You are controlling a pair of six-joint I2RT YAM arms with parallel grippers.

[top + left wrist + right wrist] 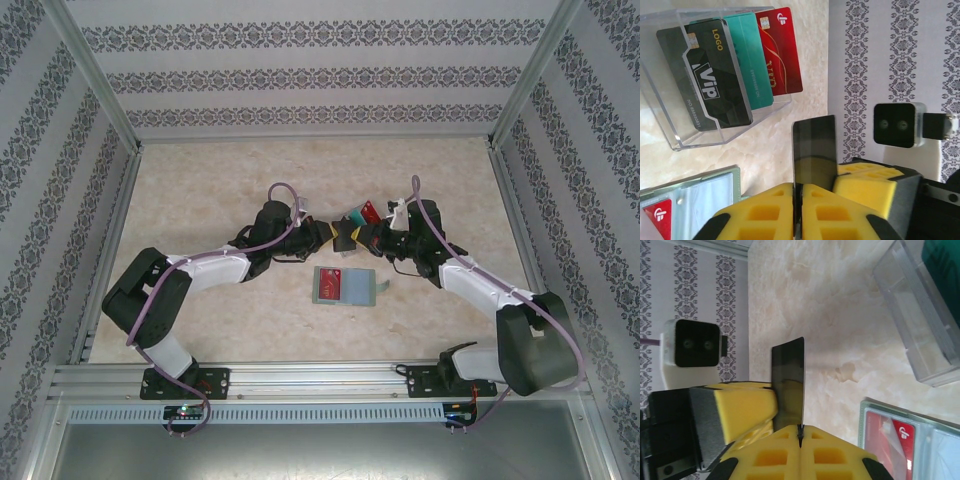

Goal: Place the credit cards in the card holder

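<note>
Left claw (799, 189) and right claw (800, 430) both pinch one dark card (814, 145) just behind the card holder (358, 288); release one fully before carrying it over.

Left gripper (799, 192), right gripper (800, 432): yellow pads, black housing. Pinched card (814, 150): glossy dark grey. Clear box (670, 125), near the centre: black card (715, 85) white-and-gold lettering, teal card (750, 60), red card (782, 50) gold lines. Card holder (700, 200), in front of the clear box: grey-green. Table (770, 145): beige marbled. Walls (900, 50): white, grey floral stripes. Cables (283, 186): lilac.
</note>
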